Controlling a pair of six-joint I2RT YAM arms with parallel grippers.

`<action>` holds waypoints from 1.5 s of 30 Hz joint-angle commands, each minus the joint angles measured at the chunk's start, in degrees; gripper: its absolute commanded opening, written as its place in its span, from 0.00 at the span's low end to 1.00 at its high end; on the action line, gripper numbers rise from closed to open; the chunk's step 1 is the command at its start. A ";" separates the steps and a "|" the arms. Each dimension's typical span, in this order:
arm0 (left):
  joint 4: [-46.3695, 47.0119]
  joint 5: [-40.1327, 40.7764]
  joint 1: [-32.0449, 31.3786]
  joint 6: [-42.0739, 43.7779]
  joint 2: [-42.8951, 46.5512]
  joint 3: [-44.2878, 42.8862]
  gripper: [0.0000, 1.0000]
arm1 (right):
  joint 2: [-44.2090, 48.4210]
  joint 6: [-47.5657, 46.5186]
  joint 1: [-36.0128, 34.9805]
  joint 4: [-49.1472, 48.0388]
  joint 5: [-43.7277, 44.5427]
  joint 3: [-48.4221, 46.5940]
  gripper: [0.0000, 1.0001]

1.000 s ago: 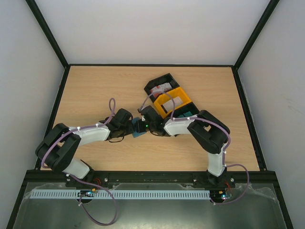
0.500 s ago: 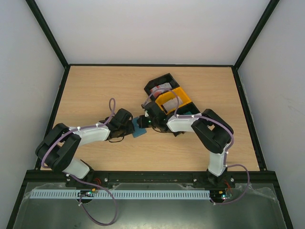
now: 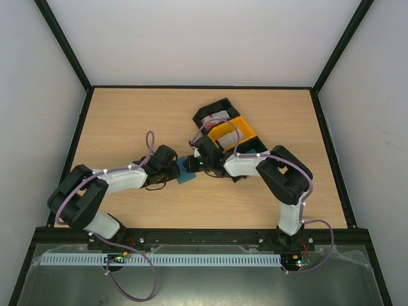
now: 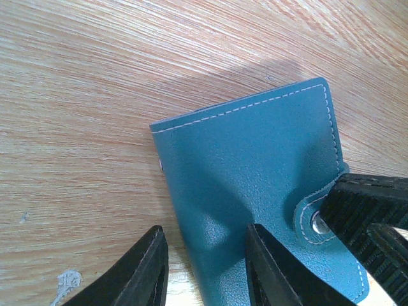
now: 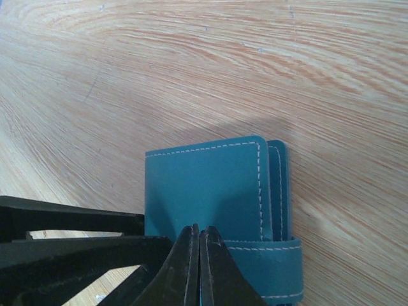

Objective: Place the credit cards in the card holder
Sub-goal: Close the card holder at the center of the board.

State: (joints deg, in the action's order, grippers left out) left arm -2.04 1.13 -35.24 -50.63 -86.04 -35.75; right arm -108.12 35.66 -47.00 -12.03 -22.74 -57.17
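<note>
The card holder [image 3: 186, 172] is a teal-blue wallet lying closed on the table between my two grippers. In the left wrist view the card holder [image 4: 255, 166] shows its stitched cover and clasp strap [image 4: 312, 220]. My left gripper [image 4: 204, 228] is open and straddles its near edge, one finger over the cover and one over the wood. My right gripper [image 5: 199, 228] is shut, its tips over the clasp strap [image 5: 274, 258], not gripping it. The credit cards lie in the bins: red-and-white cards [image 3: 218, 117], a pale card [image 3: 233, 136] and teal cards [image 3: 252, 152].
A row of three bins runs diagonally behind my right arm: a black bin [image 3: 205, 113], a yellow bin [image 3: 242, 123] and a second black bin [image 3: 262, 144]. Black frame rails [image 3: 83, 121] edge the table on both sides and at the back.
My right gripper has drawn back a little toward the bins, so more of the card holder shows between the grippers. My left arm has hardly moved.
</note>
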 commanded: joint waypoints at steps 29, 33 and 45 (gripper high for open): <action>-4.55 0.48 -0.09 0.03 -2.81 0.03 0.34 | 1.78 -4.72 -0.31 -0.61 0.24 3.51 0.11; -4.41 0.37 -0.10 0.09 -2.91 0.10 0.34 | 0.71 -5.28 -0.39 -0.98 0.08 3.21 0.09; -3.48 -0.37 -0.09 0.09 -3.50 0.44 0.31 | -2.83 -5.86 -1.42 -2.38 3.81 4.42 0.10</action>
State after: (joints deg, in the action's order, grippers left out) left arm -2.22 0.45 -35.24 -50.63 -86.78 -36.38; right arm -107.81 30.20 -47.44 -14.46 -21.74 -54.15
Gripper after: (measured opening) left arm 0.316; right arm 0.089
